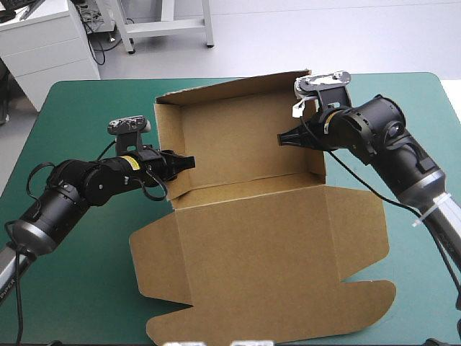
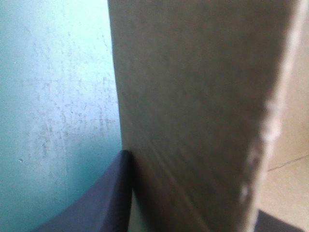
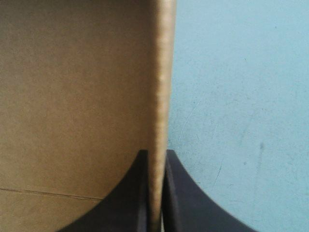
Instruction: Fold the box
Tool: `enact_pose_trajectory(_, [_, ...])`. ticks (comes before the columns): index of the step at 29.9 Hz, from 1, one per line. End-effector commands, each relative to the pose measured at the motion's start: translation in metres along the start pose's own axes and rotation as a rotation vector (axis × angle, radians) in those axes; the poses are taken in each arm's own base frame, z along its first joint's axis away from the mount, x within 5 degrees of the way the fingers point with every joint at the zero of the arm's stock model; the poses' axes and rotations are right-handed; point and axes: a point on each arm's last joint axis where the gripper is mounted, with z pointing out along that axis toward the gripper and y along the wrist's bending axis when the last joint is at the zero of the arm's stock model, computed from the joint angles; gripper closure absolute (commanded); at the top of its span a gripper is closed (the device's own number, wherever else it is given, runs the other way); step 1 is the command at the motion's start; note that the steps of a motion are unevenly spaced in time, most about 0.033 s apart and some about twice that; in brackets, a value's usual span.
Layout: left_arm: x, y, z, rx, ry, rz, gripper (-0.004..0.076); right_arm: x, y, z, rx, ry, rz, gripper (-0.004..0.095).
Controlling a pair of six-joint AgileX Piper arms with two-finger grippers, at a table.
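Observation:
The brown box lies mid-table, its far half raised into a tray with walls, its lid and flaps flat toward the front edge. My left gripper is at the tray's left wall. That wall stands between its spread black fingers: one finger touches the wall's outer face, the other shows only as a dark corner beyond it. My right gripper pinches the tray's right wall. Its fingers are all but shut, one inside and one outside, with the board edge between them.
The teal-green cover lies bare left of the box and beside the right wall. The flat lid's flaps reach close to the table's front edge. Both arms are well above the table on either side.

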Motion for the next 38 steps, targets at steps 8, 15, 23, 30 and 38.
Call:
enact_pose_trajectory(8, [-0.015,-0.014,-0.019,0.08,-0.14,0.024,0.0722,-0.009,0.002,-0.023,-0.055,-0.097,0.014,0.0912])
enact_pose_trajectory(15, [-0.015,-0.011,-0.004,0.056,-0.113,0.025,0.026,-0.006,0.001,-0.023,-0.044,-0.063,0.012,0.0912])
enact_pose_trajectory(23, [-0.02,-0.014,-0.003,0.073,-0.126,0.001,0.0085,-0.006,0.001,-0.023,-0.043,-0.059,0.012,0.0912])
enact_pose_trajectory(30, [-0.041,-0.033,-0.037,0.107,-0.155,0.047,0.0085,-0.006,0.001,-0.023,-0.043,-0.059,0.012,0.0912])
enact_pose_trajectory(38, [-0.045,-0.042,-0.074,0.086,-0.079,0.099,0.0085,-0.006,0.001,-0.023,-0.046,-0.058,0.013,0.0912])
